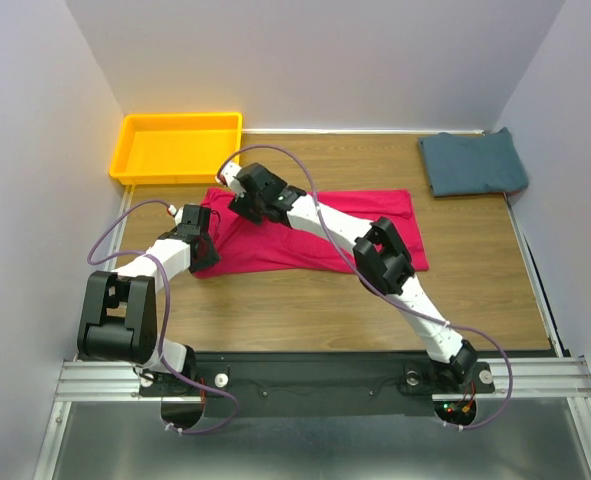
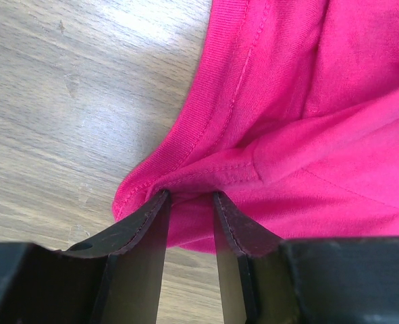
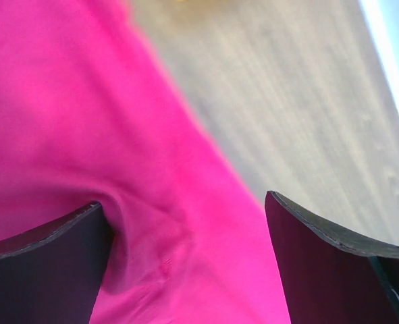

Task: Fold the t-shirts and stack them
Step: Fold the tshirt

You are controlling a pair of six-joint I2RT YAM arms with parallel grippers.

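The crimson-pink t-shirt [image 1: 315, 230] lies spread across the middle of the table with both grippers at its left end. In the left wrist view my left gripper [image 2: 190, 196] has its jaws closed partway on a bunched fold of the shirt's hem [image 2: 206, 128], and wrinkles run in toward the fingertips. It sits at the shirt's near-left edge [image 1: 203, 250]. My right gripper [image 3: 184, 201] stands wide open over the shirt's far-left part [image 1: 243, 200]. One of its fingers [image 3: 50, 263] is above the cloth and the other is over its edge. The teal-blue t-shirt [image 1: 472, 162] lies folded at the back right.
A yellow plastic tray [image 1: 178, 146] stands at the back left, just beyond the pink shirt's corner. Side walls close in the table left and right. The right arm reaches diagonally across the shirt.
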